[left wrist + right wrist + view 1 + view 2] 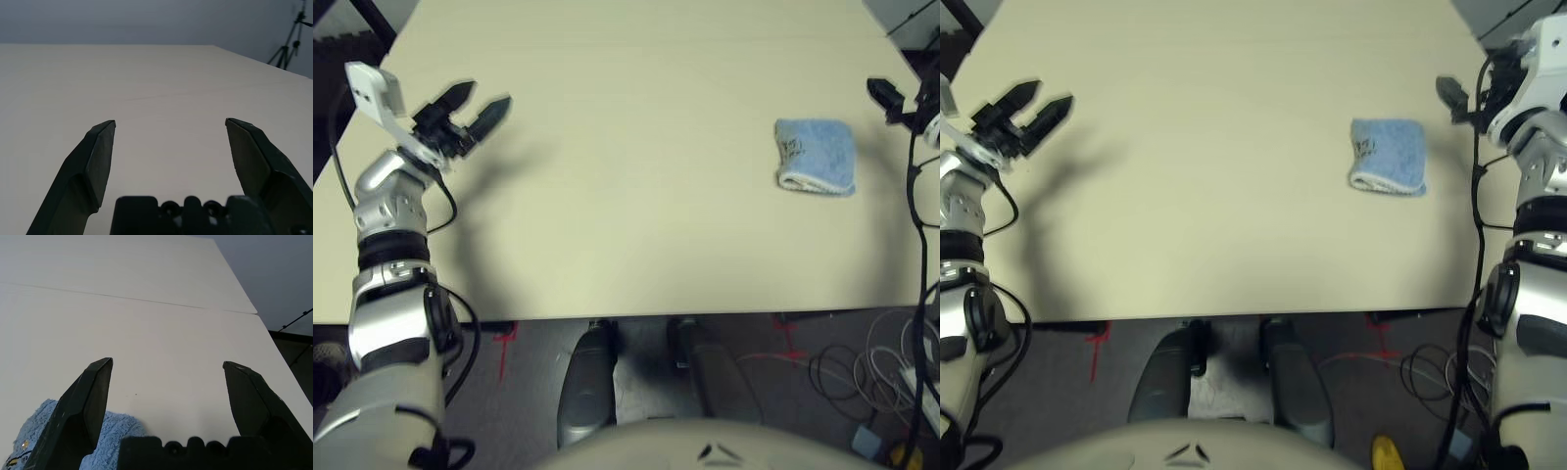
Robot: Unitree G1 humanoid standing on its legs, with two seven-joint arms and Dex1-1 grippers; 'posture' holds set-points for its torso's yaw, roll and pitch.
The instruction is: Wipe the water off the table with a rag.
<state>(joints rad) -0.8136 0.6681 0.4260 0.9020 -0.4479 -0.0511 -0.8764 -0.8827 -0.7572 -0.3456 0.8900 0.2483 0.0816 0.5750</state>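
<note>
Silver and jointed, the left forearm rises from the near left corner of the scene and bends at the wrist, so that the left gripper (478, 104) hangs over the left part of the table (626, 245), aimed away from the robot and toward the middle. Its two black fingers (98, 156) are spread wide with nothing between them; the left wrist view shows bare tabletop in the gap and a tripod (291, 41) in the far background. A soft shadow of this arm falls on the surface just beside it. The cream tabletop runs across the centre, matte, with a thin seam line (127, 298) crossing it. No water can be made out on the surface. The rag (816, 155), folded light-blue terry with a white edge toward the robot and dark marks on its left side, lies flat on the right part of the table, clear of both grippers. Farther right, the right arm stands at the table's right edge. The right gripper (166, 377) has its fingers (85, 406) spread apart and empty, and the rag shows beneath one finger.
</note>
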